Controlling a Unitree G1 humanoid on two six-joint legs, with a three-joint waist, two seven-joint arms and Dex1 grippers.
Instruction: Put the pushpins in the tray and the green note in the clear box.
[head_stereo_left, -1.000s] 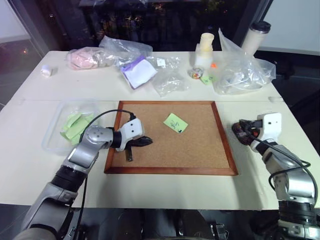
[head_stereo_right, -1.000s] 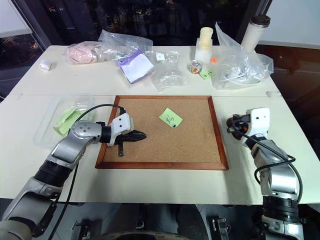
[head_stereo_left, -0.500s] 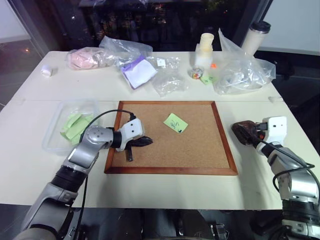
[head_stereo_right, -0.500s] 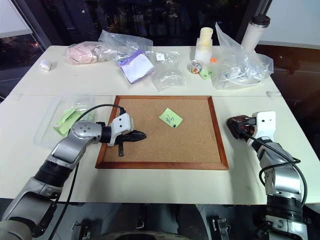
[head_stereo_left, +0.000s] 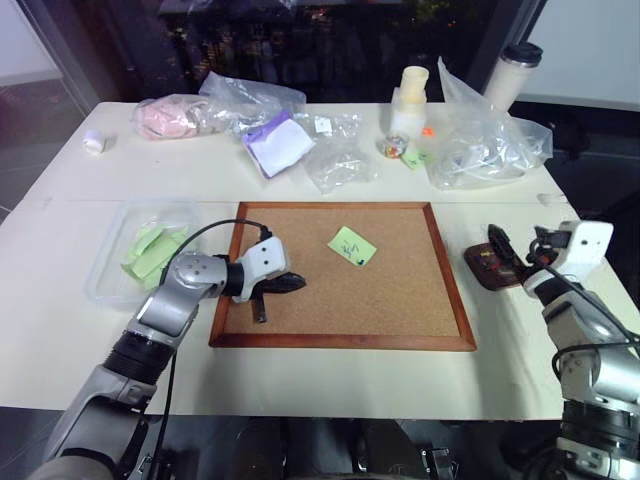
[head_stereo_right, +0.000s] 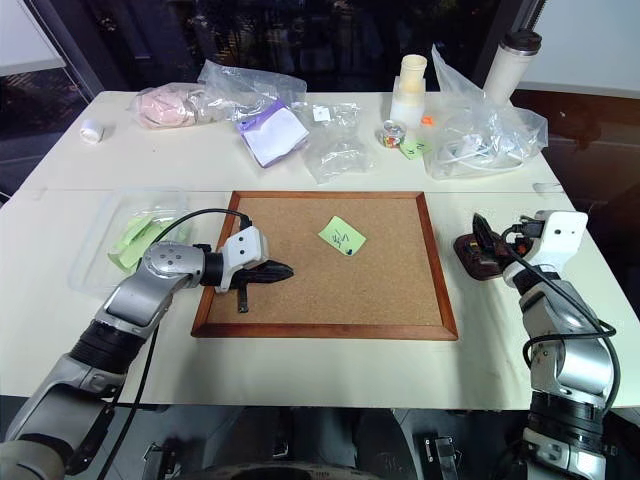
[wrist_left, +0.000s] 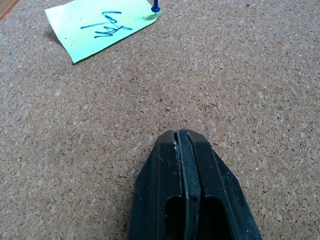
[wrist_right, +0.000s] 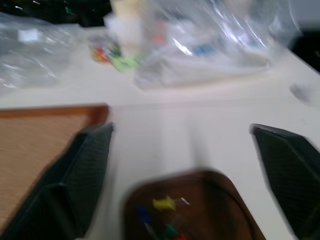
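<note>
Head camera first: the corkboard sits in the middle of the white tabletop, with the green note lying on its upper middle part. The left hand is low over the board's left side, fingers pressed together with nothing in them, well apart from the note. Off the board's left edge is the clear box with a pile of pale green slips inside. On the right, just beside the board's frame, is the dark brown tray, and the right hand hangs right above it with its fingers spread wide and empty. Wrinkly plastic bags and a white cup stack line the far edge.

Left wrist cam: the two black fingers are shut flat against each other just over the cork, and the note shows ahead with blue scribble and a blue pushpin stuck in its corner.

Right wrist cam, pretty blurry: both fingers stand far apart on either side of the tray, which holds a few pushpins, yellow, blue, green and red.
</note>
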